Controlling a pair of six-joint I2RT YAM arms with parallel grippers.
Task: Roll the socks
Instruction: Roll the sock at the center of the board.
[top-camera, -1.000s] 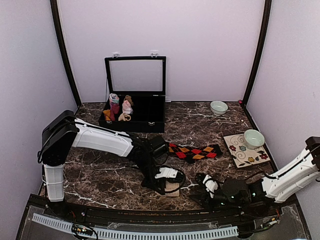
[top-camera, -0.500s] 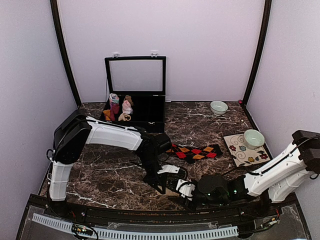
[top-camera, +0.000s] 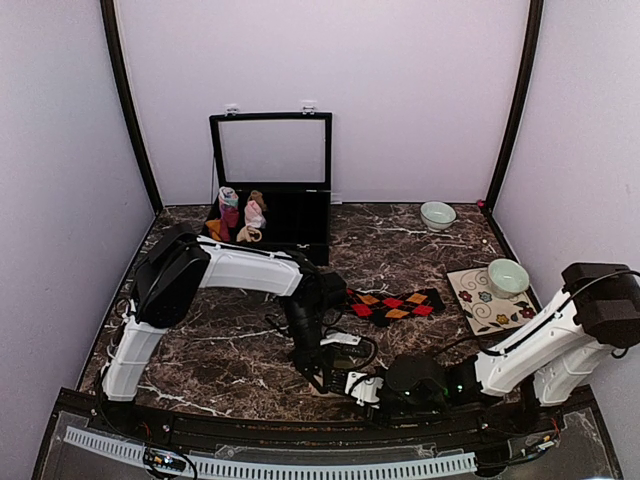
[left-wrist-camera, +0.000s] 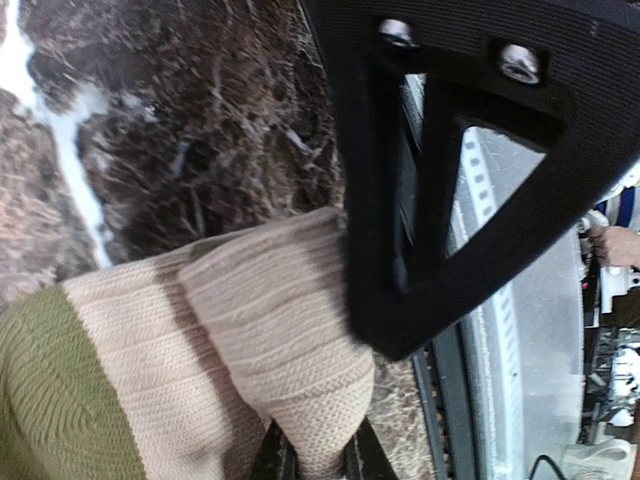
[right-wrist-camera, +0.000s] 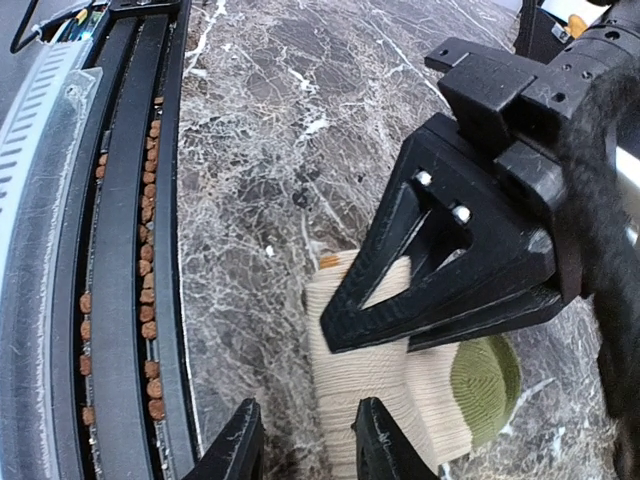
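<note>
The left end effector (right-wrist-camera: 334, 338) is clamped tight on the cream sock (right-wrist-camera: 385, 385). That sock lies on the tabletop (top-camera: 220, 340) near the front edge. The right end effector (right-wrist-camera: 305, 445) is partly open beside the sock's end and holds nothing. The black diamond sock (top-camera: 390, 303) lies flat farther back.

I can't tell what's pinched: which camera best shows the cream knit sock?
Right wrist: the cream knit sock shows most fully, with its green stripe. Left wrist sees only a close-up patch; overhead it is nearly hidden.
</note>
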